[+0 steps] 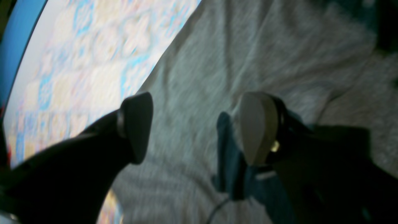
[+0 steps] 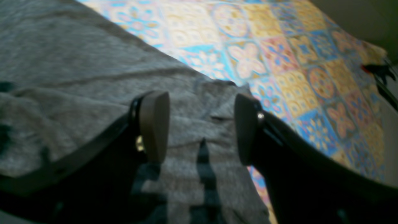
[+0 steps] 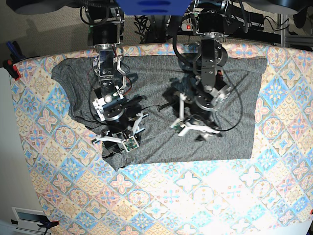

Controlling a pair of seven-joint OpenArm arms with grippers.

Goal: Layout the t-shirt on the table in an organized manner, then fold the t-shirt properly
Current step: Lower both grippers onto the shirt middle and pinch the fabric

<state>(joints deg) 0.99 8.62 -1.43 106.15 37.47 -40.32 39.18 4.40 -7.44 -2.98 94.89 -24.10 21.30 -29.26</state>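
Left wrist cam first: it's pretty blurry, but the left gripper [image 1: 196, 127] has its jaws spread wide with nothing between them, just hanging over the t-shirt [image 1: 279, 56]. Grey heathered fabric fills most of the shot under and past the fingers, with a few soft creases running through it. The shirt's edge cuts diagonally across the upper left, and beyond it you get the table [image 1: 87, 56] with its pastel tile cloth, washed out by glare.

Right wrist cam: same deal, the right gripper [image 2: 202, 127] is wide open and not holding anything. It sits above a rumpled bit of the t-shirt [image 2: 77, 93] right near the shirt's edge, where the fabric bunches into a small folded lump between the pads. The table [image 2: 295, 77] shows to the right, floral diamonds in blue, pink and peach.

Base cam: the t-shirt [image 3: 161, 83] is spread across the far half of the table [image 3: 195, 196], mostly flat. Its near-left corner looks scrunched and uneven, while the right side lies smoother. The right gripper [image 3: 121, 139] is over that messy near-left part. The left gripper [image 3: 194, 127] is over the middle of the shirt. Both arms reach in from the far edge, well apart from each other.
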